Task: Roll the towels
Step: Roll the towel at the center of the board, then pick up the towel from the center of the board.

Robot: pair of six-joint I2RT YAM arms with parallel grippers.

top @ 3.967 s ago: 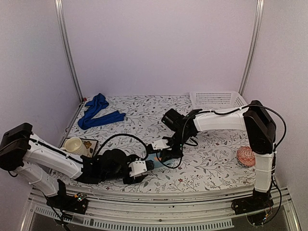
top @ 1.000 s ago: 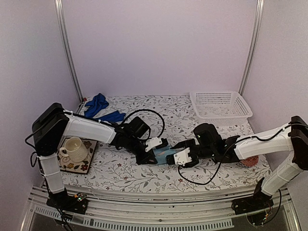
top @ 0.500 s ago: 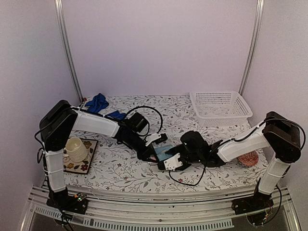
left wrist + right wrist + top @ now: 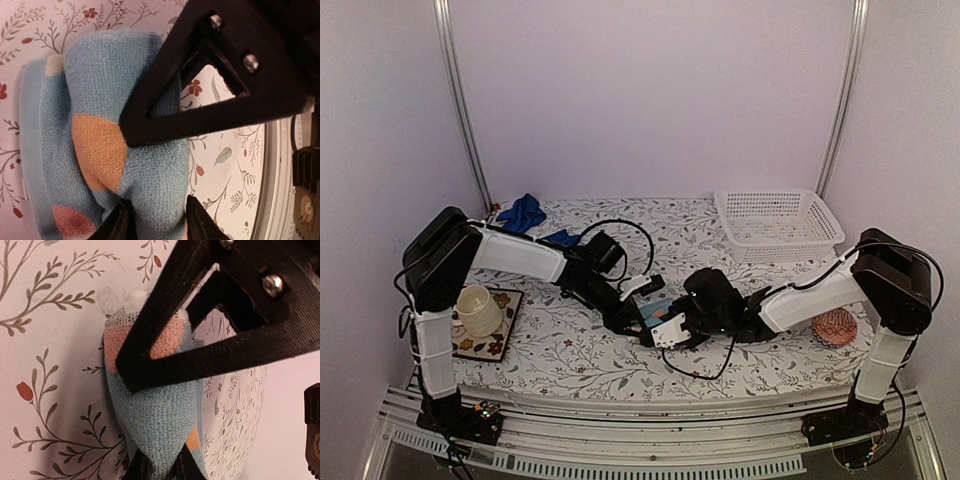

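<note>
Both arms reach to mid-table, a little front of centre, and their tips nearly meet on the light-blue towel (image 4: 90, 85). The towel lies on the floral table (image 4: 620, 372) as a bunched, folded-over bundle. Orange, pink and white patches show in the terry.

Left gripper (image 4: 636, 325): the arm runs in from the back left, angled down. The jaws stand part-way apart, and the towel's thick fold fills the gap. Its fingertips stand either side of the fold; the finger across the top of the cloth is the right gripper's. It is opening, letting go of the towel.

Right gripper (image 4: 658, 335): the arm runs in low from the right. The jaws are nearly together, pinching one end of the same towel — the cloth is squeezed to a narrow wedge between them. A frayed white edge pokes past the left gripper's finger.

The grippers sit just beside each other; whether they touch, I cannot tell.

Royal-blue towel (image 4: 523, 212): back-left corner, unrolled — a crumpled heap, partly hidden behind the left arm and well apart from both grippers.

Also noted:
- White basket (image 4: 778, 228), back right.
- Pink-red ball (image 4: 836, 326), right edge, beside the right arm.
- Cup (image 4: 475, 305) on a patterned coaster (image 4: 502, 337), front left.
</note>
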